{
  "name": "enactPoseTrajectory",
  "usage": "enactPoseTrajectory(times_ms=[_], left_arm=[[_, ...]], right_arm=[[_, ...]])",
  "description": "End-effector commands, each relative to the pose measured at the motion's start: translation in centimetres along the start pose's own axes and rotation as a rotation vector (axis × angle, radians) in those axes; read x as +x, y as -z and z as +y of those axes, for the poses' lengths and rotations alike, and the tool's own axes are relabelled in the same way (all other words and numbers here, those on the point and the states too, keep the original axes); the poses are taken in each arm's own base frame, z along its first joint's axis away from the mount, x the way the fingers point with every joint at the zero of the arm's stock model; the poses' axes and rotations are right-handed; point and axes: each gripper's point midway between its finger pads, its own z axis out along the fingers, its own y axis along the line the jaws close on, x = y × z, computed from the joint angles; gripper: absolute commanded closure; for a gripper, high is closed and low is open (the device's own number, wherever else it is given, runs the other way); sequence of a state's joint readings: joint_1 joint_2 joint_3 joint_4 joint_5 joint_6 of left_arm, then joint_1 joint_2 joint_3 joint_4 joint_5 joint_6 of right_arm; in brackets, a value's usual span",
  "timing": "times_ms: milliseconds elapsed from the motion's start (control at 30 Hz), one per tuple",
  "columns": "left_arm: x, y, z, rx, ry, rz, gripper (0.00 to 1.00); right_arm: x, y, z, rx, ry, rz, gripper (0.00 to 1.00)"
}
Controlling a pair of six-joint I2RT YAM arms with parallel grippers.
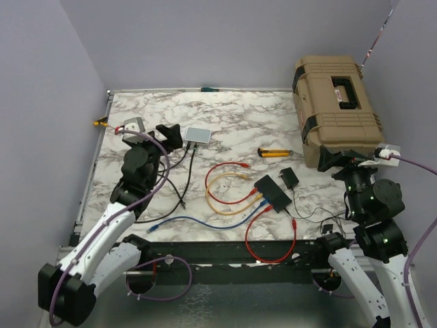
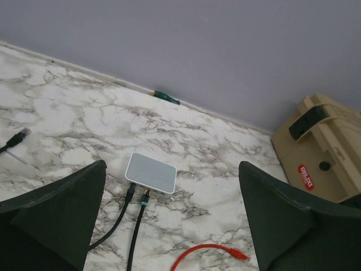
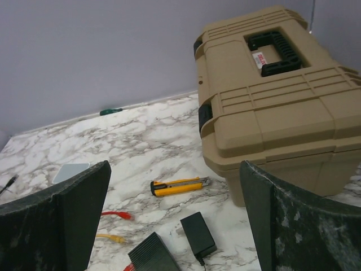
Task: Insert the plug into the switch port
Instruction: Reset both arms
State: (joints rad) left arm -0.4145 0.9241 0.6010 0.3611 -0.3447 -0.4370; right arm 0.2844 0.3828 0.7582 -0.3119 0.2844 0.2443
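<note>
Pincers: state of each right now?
Left pincer: open, holding nothing.
Right pincer: open, holding nothing.

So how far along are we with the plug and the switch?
Done, apparently: several cables run into the switch, though the seating is too small to confirm. In hand: nothing; the left hand hangs open near the grey box, and the right hand is open by the tan case. Left: check the plug is fully home.
</note>
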Motion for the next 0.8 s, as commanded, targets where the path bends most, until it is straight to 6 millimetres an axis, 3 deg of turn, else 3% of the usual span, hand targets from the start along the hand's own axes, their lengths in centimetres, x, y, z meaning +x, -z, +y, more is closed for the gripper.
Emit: enactPoseTrajectory(times_ms=[0, 133, 300, 400, 567, 767], left_arm=[[-4.2, 3.6, -0.1, -0.029, 0.018, -0.004, 0.01], [-8.6, 7.5, -0.9, 0.025, -0.002, -0.076, 0.01], [-14.1, 12.7, 0.9, -0.009, -0.050, -0.239, 0.01], [-16.0, 15.4, 2.6, -0.050, -0.084, -0.338, 0.01], [-16.1, 17.6, 5.7, -0.151, -0.097, -0.422, 0.01], [-14.0, 17.9, 8.2, -0.219, -0.099, -0.466, 0.01]], right_arm=[[-1.6, 1.6, -2.6, 0.128, 0.054, -0.012, 0.00], [-2.9, 2.8, -3.8, 0.171, 0.058, -0.096, 0.00], [-2.6, 4.1, -4.5, 0.169, 0.051, -0.153, 0.00], [-2.7, 4.5, -5.1, 0.190, 0.057, -0.189, 0.00], [-2.4, 4.8, -5.6, 0.199, 0.076, -0.220, 0.00], [-2.8, 5.4, -5.3, 0.152, 0.113, -0.313, 0.00]])
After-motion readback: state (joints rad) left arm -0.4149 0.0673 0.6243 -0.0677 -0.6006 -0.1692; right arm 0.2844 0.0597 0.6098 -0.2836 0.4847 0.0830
